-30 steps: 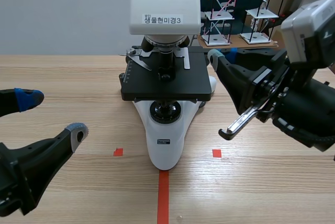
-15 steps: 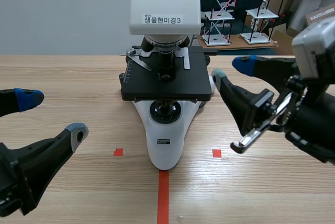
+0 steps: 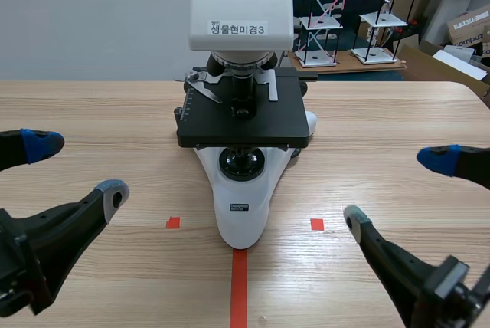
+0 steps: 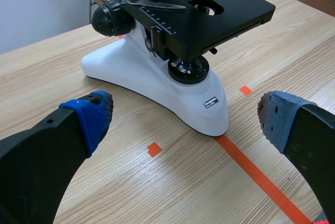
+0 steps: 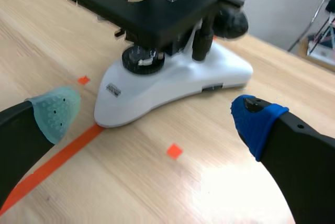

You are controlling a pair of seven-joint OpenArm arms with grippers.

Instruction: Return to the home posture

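Right end effector (image 3: 398, 190): low over the near right corner of the table (image 3: 92, 106); fingers spread wide, nothing held.
Left end effector (image 3: 76, 167): low over the near left corner; fingers wide apart, likewise empty.
Step in hand: judged to be the closing stage of the return to home. Both arms sit close to the near edge, roughly mirrored and clear of the work.
Next move: judged to call for little beyond settling each arm at its rest pose, with no grasp needed. Any remaining travel should run toward the near edge, away from the instrument.
Tape line (image 3: 239, 290): orange-red, runs from the near edge up the table's centre, with small tape squares (image 3: 173, 223) either side.
Microscope (image 3: 242, 113): mid-table on the centre line, white base and black stage. It stands between and beyond the two end effectors, apart from both.
Obstruction: none found near either arm. The microscope is the only item at risk if an arm swung inward.
Beyond far edge: wire racks (image 3: 321, 21) and a cardboard box (image 3: 467, 29), off the table.
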